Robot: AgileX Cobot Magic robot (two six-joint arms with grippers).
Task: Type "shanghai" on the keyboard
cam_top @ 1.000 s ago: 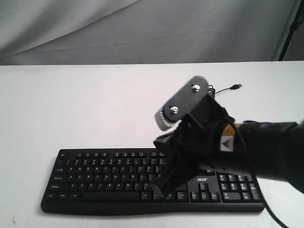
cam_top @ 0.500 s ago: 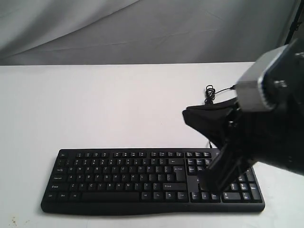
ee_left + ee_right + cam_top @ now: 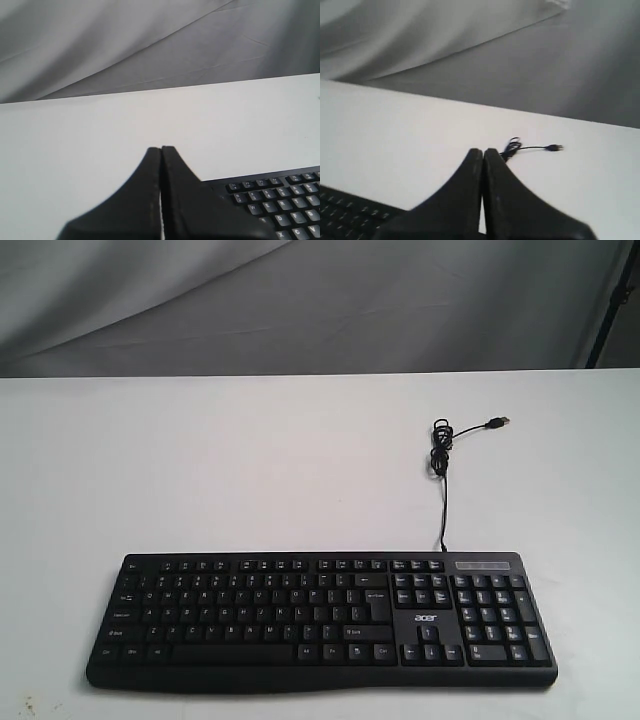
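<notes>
- Exterior view: a wide black plastic keyboard [image 3: 320,620] with white key letters lies flat on the plain white desk [image 3: 200,460], close to the desk's near edge, with its long side running across the view.
- Its letter keys fill the left and middle. A small white acer logo [image 3: 426,618] sits above the arrow keys, and the number pad [image 3: 497,620] takes up the right end.
- A thin black cable [image 3: 443,500] leaves the keyboard's far edge right of the middle and runs away over the desk to a small tangled loop. It then bends right and ends in a USB plug [image 3: 497,423] lying loose on the desk.
- A creased grey cloth backdrop [image 3: 300,300] hangs behind the desk.
- Left wrist view: the left tool [image 3: 161,150], with 2 black tapered fingers, is pressed closed, only a hairline seam between them, and holds nothing. Its tips show against bare desk, apart from the keyboard, whose corner of letter keys shows beside it.
- Right wrist view: the right tool [image 3: 483,151] likewise has its 2 black fingers together, gripping nothing. A dark strip of the keyboard shows to one side, and the cable loop and plug lie on the desk beyond the tips.
</notes>
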